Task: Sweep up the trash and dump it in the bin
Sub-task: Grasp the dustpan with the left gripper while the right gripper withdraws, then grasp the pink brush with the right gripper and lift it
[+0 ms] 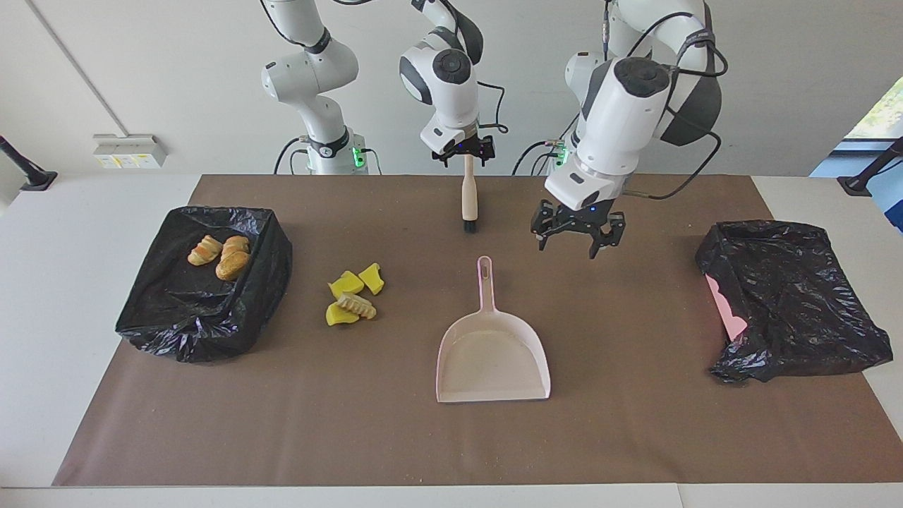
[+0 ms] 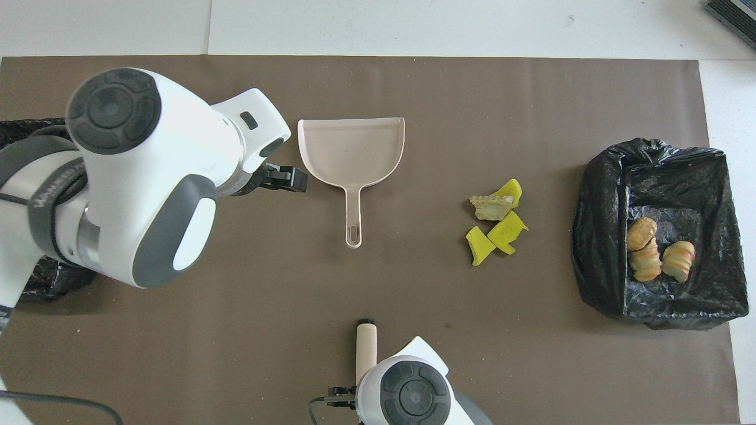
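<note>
glossy white arms (image 1: pixel 621 106), dark grey joint caps, black cables, black end effectors
</note>
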### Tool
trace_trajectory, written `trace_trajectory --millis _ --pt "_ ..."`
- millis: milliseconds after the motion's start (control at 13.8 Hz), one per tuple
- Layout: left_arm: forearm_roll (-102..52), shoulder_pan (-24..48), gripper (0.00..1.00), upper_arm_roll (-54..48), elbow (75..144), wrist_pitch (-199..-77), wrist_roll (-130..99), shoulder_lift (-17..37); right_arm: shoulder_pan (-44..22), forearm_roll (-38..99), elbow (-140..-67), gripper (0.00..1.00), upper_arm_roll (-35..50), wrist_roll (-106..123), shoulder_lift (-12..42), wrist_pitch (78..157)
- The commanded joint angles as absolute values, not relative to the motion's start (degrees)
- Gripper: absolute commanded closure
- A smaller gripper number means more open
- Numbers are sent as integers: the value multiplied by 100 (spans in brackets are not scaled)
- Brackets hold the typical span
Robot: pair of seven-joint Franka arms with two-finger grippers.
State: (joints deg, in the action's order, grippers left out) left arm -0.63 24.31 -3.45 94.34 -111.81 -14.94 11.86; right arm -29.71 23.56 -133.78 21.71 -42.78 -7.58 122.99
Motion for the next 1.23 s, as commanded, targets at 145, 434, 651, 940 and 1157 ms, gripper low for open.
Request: trace_trajectory --millis 145,434,651,940,1157 --pt "290 3164 0 -246 9720 -12189 -2529 1845 -3551 2654 -14080 0 2171 -4562 -923 13333" --pt "316 3375 0 -246 9747 -12639 -3058 2338 -3743 2654 -14457 0 2171 -4438 -1063 13359" --pt "316 3349 0 -246 9782 -12674 -3059 2382 -3806 2654 -14555 0 2171 -4491 -1081 13368" --pt "308 3375 9 -255 9976 -12691 -2997 2320 -3806 2654 -14555 76 2171 -4500 -1064 13386" --pt "325 3375 28 -246 9923 -12779 -2953 2338 -3806 2654 -14528 100 2171 -4658 -1020 13491"
